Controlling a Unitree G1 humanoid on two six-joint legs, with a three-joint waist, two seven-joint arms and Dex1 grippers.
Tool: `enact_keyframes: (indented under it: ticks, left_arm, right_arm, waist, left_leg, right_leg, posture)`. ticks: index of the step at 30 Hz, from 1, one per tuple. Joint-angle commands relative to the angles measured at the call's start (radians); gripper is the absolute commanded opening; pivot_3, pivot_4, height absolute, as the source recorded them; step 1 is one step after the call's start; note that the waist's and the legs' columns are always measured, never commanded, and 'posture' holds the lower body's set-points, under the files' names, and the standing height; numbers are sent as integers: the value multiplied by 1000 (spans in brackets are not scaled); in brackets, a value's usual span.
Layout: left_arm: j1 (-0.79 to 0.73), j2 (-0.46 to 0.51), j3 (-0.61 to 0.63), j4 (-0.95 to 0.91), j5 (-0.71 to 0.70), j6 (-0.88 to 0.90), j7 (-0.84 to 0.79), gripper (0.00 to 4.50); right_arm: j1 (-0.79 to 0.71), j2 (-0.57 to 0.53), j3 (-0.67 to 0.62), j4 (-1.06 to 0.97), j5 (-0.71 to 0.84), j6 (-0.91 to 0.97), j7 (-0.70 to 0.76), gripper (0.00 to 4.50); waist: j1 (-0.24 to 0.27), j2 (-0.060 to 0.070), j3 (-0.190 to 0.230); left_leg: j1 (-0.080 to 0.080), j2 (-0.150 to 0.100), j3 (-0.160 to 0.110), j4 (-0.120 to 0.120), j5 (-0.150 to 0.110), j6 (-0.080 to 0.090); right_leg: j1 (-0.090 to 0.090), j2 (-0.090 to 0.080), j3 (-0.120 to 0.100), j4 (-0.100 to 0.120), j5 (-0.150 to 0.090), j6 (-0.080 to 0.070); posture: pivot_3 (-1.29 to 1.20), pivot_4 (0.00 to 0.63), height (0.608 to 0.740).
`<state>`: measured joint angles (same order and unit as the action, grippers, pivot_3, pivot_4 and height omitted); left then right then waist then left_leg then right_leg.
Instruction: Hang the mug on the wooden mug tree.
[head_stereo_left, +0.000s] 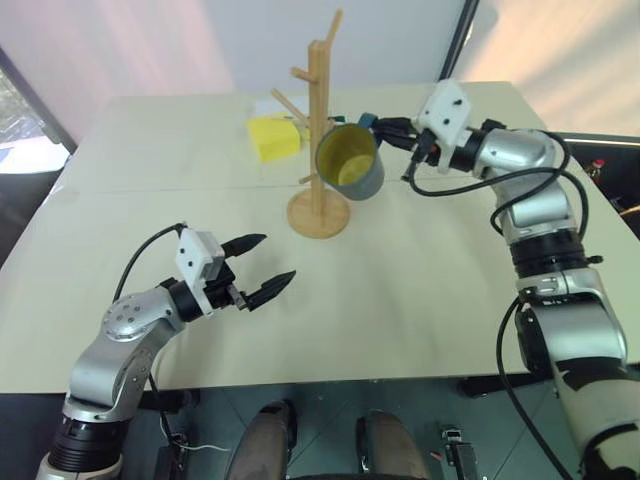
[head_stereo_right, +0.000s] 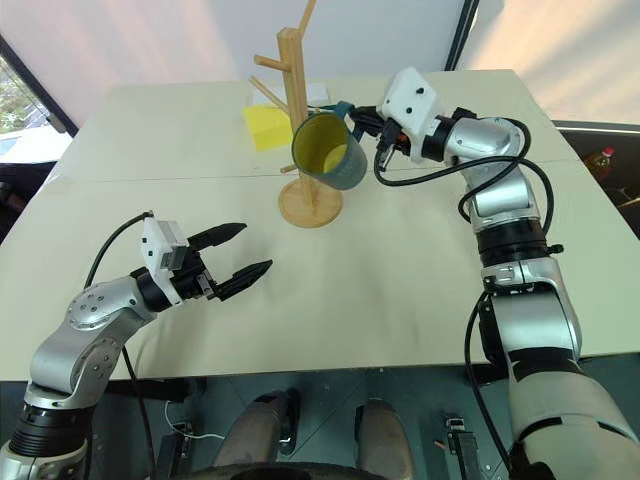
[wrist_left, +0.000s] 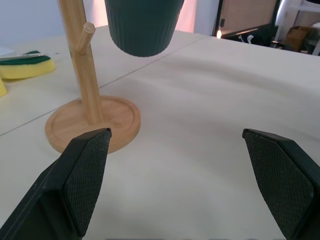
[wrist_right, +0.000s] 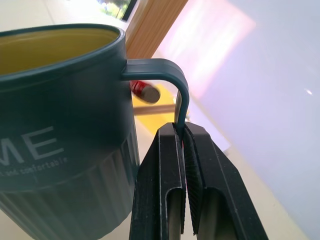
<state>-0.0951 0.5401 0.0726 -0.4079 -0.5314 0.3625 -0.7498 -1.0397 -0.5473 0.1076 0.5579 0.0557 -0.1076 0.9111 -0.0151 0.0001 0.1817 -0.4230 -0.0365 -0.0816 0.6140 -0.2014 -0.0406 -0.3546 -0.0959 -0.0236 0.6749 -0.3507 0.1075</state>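
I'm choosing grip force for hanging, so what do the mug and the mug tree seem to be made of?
The mug: probably plastic or matte-glazed ceramic; dark teal outside, yellow inside, ribbed lower wall, dull sheen, thin loop handle pinched by the right gripper. The look leaves it open.
The mug tree: light wood, smooth and unpainted, with faint grain on pole, pegs and round base.

Arms: silver-grey metal segments with black joints. Black cables loop outside. White wrist camera boxes. Fingers (head_stereo_left: 268, 288) black, tapered, textured pads.

The mug (wrist_right: 60, 145) bears pale letters "ME", the end of a cut-off word; the smaller line beneath looks like "comfortable"
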Motion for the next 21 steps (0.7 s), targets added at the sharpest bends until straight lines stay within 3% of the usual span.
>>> enact_keyframes:
  ticks: [1,21]
  left_arm:
    - [-17,-6,37,-37,-25,-13,12,4500]
    - [-60,-30,59,-44,-44,-20,52,4500]
  right_arm:
    - [-60,10,4,22,-20,-27,4,72]
    - [-162,67,8,209,-81,-96,-8,72]
  waist:
    - [0,0,0]
    - [-2,0,0]
  left_leg:
    - [0,0,0,0,0,0]
    - [0,0,0,0,2,-2]
  right_leg:
    - [0,0,0,0,0,0]
    - [-2,0,0,6,0,0]
  posture:
    - [0,150,740]
    - [0,150,740]
